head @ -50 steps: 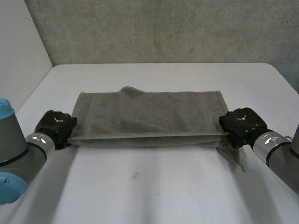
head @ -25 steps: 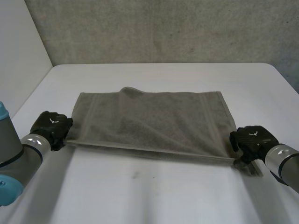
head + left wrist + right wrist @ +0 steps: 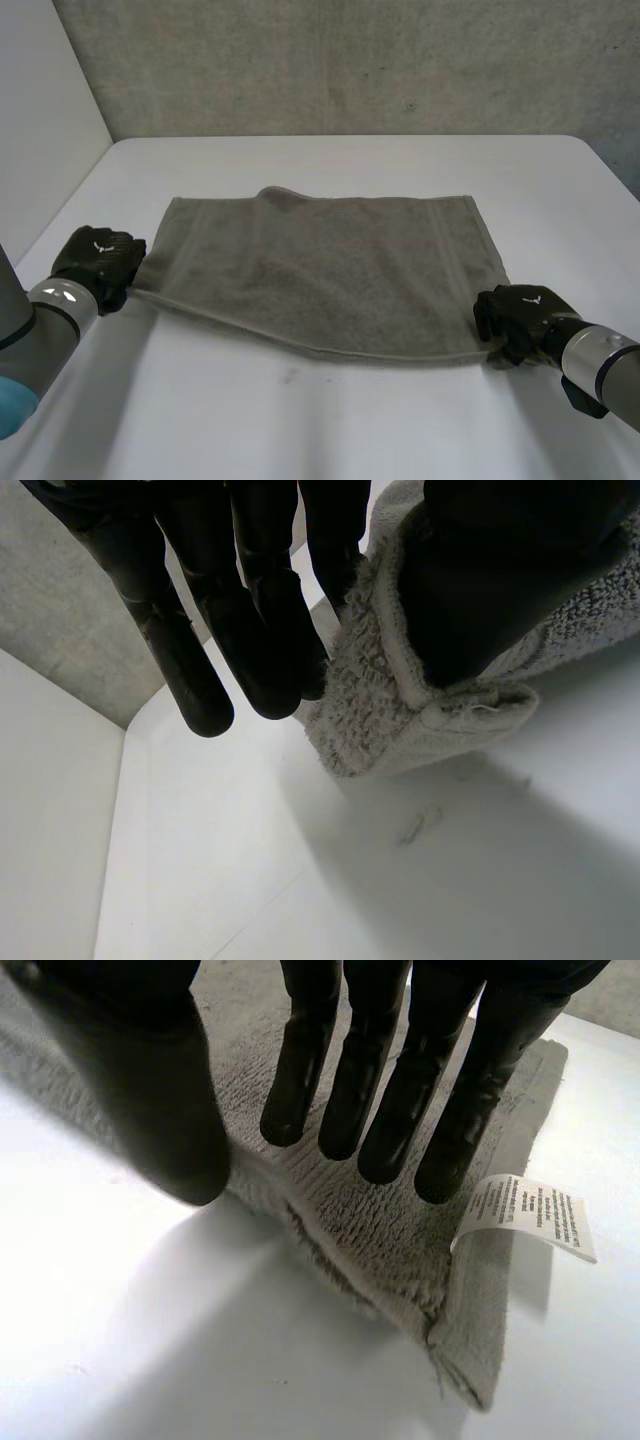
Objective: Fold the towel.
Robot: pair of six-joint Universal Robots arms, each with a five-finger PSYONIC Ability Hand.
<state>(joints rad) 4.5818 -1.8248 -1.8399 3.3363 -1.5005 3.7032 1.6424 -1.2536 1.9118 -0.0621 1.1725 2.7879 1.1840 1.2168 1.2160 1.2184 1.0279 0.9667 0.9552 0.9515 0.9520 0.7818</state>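
One towel [image 3: 330, 270], long axis crosswise, pinched by left hand [image 3: 98, 262].

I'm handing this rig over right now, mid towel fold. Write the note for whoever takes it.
Left hand: shut on the towel, near left corner pinched between thumb and fingers.
Right hand: open on the towel by its near right corner, fingers on top, thumb at the edge; label beside the fingertips.
Towel: spread open on the table, near edge looks slightly lifted.
Done: near left corner gripped.
Left: no fold shows yet; probably carry the near edge over to the far edge, lay it down, release.
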